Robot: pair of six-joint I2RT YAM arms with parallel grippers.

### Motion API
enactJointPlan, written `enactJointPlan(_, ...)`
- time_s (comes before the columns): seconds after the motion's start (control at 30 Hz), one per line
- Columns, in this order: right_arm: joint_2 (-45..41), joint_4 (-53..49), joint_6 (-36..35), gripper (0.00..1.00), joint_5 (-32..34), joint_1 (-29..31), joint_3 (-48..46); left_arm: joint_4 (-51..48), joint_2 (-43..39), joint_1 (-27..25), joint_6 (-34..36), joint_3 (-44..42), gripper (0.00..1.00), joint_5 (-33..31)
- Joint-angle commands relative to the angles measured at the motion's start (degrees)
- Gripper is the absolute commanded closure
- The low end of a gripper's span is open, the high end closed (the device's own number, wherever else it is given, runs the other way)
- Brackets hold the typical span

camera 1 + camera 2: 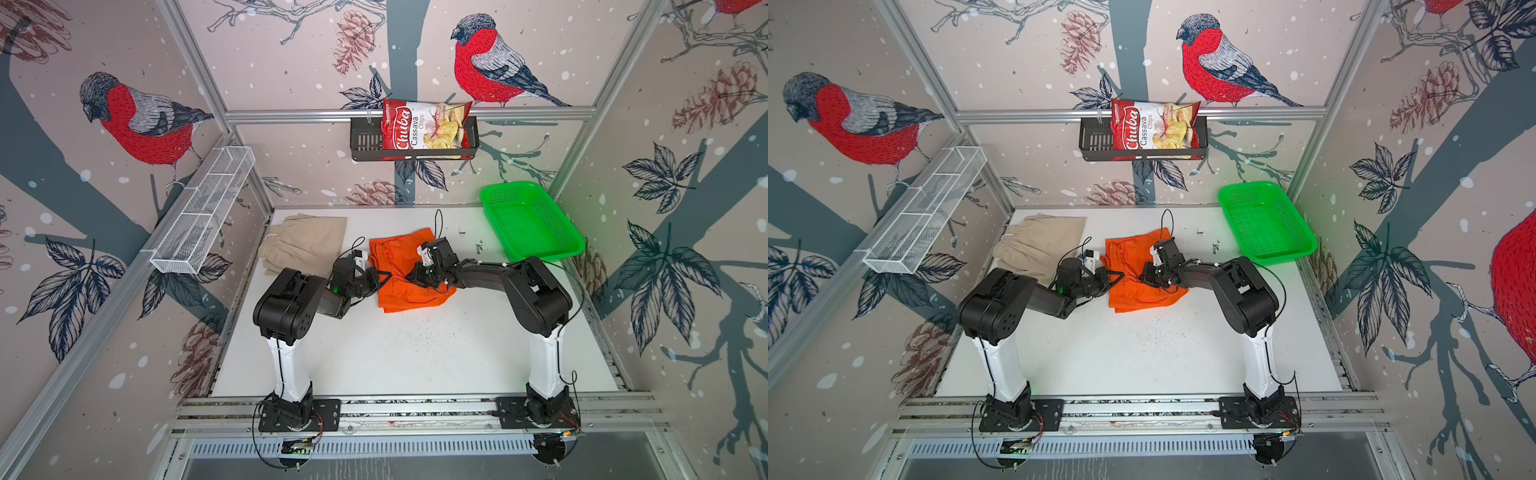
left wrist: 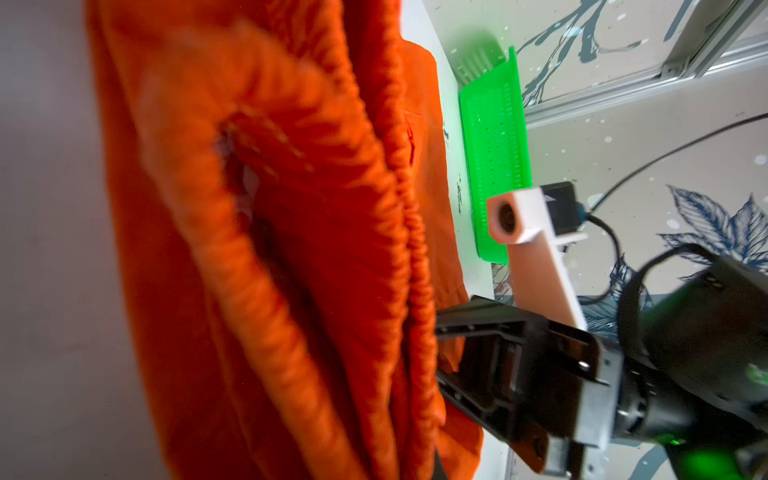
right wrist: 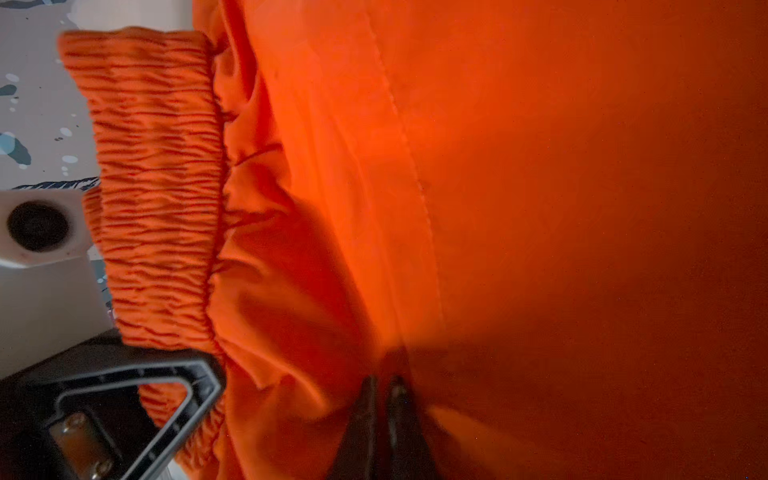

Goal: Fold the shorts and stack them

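Note:
The bright orange shorts point(image 1: 411, 297) point(image 1: 1142, 296) lie crumpled at mid-table, with both grippers on them. At their left edge my left gripper point(image 1: 385, 276) point(image 1: 1119, 276) is shut on the gathered waistband point(image 3: 158, 187). One of its black triangular fingers point(image 3: 166, 399) shows there, though orange cloth point(image 2: 291, 208) hides the jaws in the left wrist view. My right gripper point(image 1: 410, 276) point(image 3: 383, 384) presses into the middle of the shorts, its jaws nearly together on a ridge of cloth. The beige shorts point(image 1: 305, 245) point(image 1: 1040, 245) lie folded at the back left, untouched.
An empty green mesh basket point(image 1: 528, 220) point(image 1: 1264, 222) point(image 2: 494, 145) stands at the back right. A chips bag point(image 1: 424, 124) sits in a black rack point(image 1: 365, 141) on the back wall. A white wire shelf point(image 1: 203, 212) hangs on the left wall.

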Motion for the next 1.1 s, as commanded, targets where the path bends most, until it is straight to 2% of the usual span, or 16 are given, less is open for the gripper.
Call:
enactJointPlan(0.0, -4.7, 0.0, -0.4, 0.74, 1.5, -0.8, -2.0, -11.2, -2.4, 0.4, 7.9, 3.1, 1.0, -0.9)
enactJointPlan(0.07, -7.9, 0.6, -0.4, 0.66, 1.6, -2.0, -4.3, -17.6, -3.8, 0.7, 11.9, 5.3, 1.0, -1.8)
enactJointPlan(0.3, -16.3, 0.5, -1.0, 0.58, 2.4, -7.0, -11.7, -34.1, -7.1, 2.0, 21.9, 12.1, 1.0, -4.0)
enactJointPlan(0.43, -17.4, -1.2, -2.6, 0.47, 2.3, -8.6, -13.1, -35.9, -7.0, 2.2, 22.4, 12.8, 1.0, -3.3)
enactJointPlan(0.67, -15.6, -6.2, -9.1, 0.39, 3.5, -11.0, -10.9, -37.3, -5.8, 1.5, 23.3, 10.1, 1.0, -0.1)
enactJointPlan(0.8, -14.8, -5.8, -11.2, 0.37, 0.1, -14.2, -11.3, -40.2, -6.7, 1.5, 25.4, 8.5, 1.0, -0.9)
enactJointPlan(0.83, -14.6, -5.2, -11.5, 0.37, -1.4, -15.0, -11.6, -41.2, -6.8, 1.5, 26.1, 8.3, 0.95, -1.6)
enactJointPlan(0.93, -13.5, -3.9, -12.5, 0.37, -4.7, -16.7, -12.0, -43.3, -8.2, 1.5, 26.8, 7.9, 0.69, -5.0)
enactJointPlan(1.07, -10.8, -4.2, -15.2, 0.36, -7.5, -17.9, -10.4, -44.4, -10.9, 2.0, 26.9, 7.9, 0.51, -7.9)
